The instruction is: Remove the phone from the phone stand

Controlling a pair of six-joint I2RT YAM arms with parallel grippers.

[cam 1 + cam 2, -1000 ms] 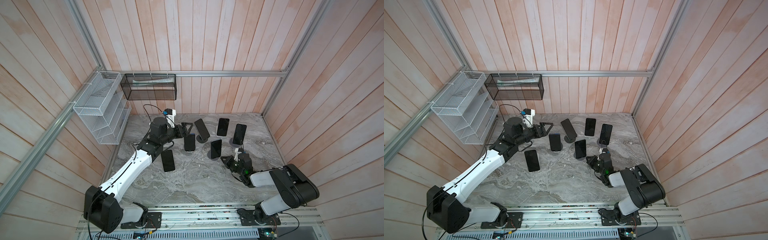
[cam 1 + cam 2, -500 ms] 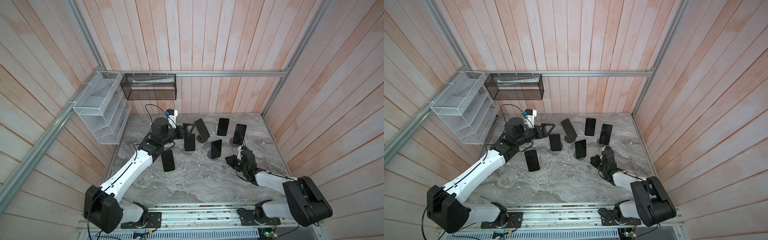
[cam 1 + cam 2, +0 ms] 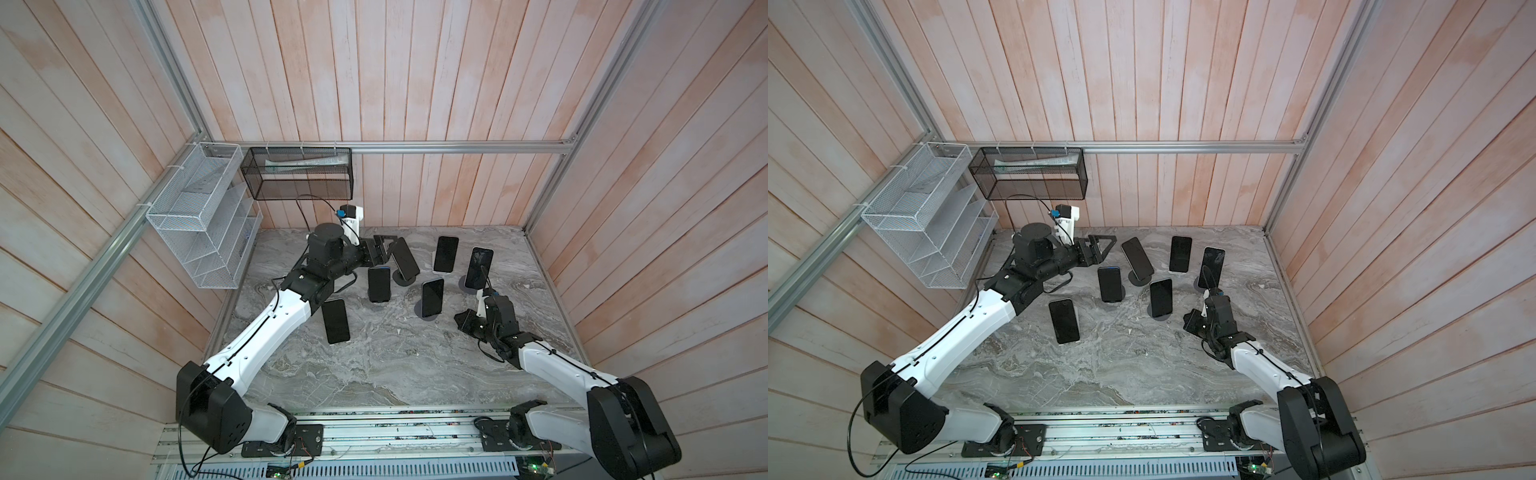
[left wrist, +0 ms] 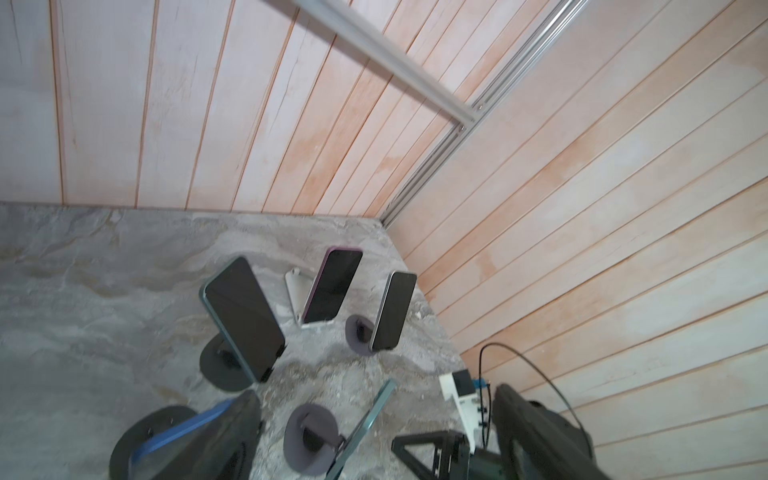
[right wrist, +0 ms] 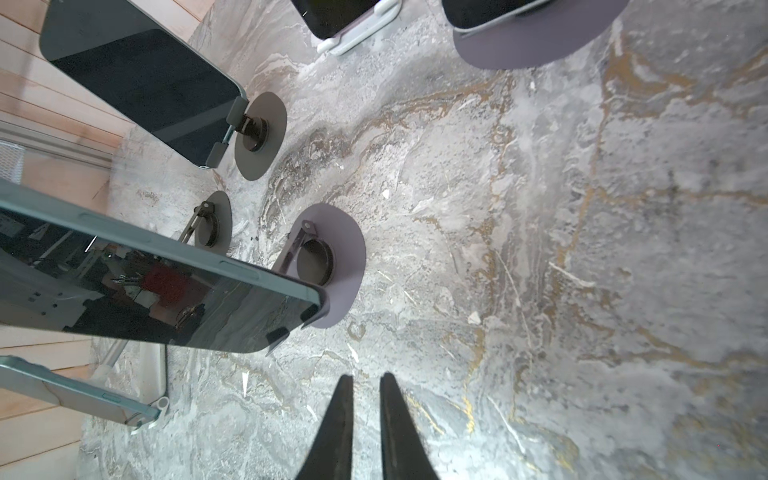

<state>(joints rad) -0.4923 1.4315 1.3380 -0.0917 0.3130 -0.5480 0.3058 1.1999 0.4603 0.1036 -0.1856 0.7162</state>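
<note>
Phone by your left arm: the tilted phone (image 3: pixel 405 259) has a dark screen and a teal rim. It leans back on a dark round stand (image 3: pixel 404 280) towards the back of the marble table (image 3: pixel 374 365). In the right wrist view you can see two small grey clips under its lower edge.
Left gripper: your left gripper (image 3: pixel 1101 248) has its jaws apart with nothing between them. In both top views it sits just beside the tilted phone's upper left corner, with a sliver of table showing between the two.
Phone by your right arm: the centre phone (image 3: pixel 432 296) is black glass with a teal side, propped on a purple-grey stand (image 5: pixel 345 249) with a round base.
Right gripper: your right gripper (image 5: pixel 365 411) shows a narrow gap between its fingers, and they clamp nothing. They point at bare marble near the foot of the purple-grey stand, clear of the centre phone.
On the stands: both phones sit in their stands, and neither is held.
Hard to see: in both top views your right gripper's tips are tucked under its wrist. In the left wrist view a blue-edged phone (image 4: pixel 195 432) is blurred and cut off by the frame edge. The right wrist view cuts off two more phones at its border.
</note>
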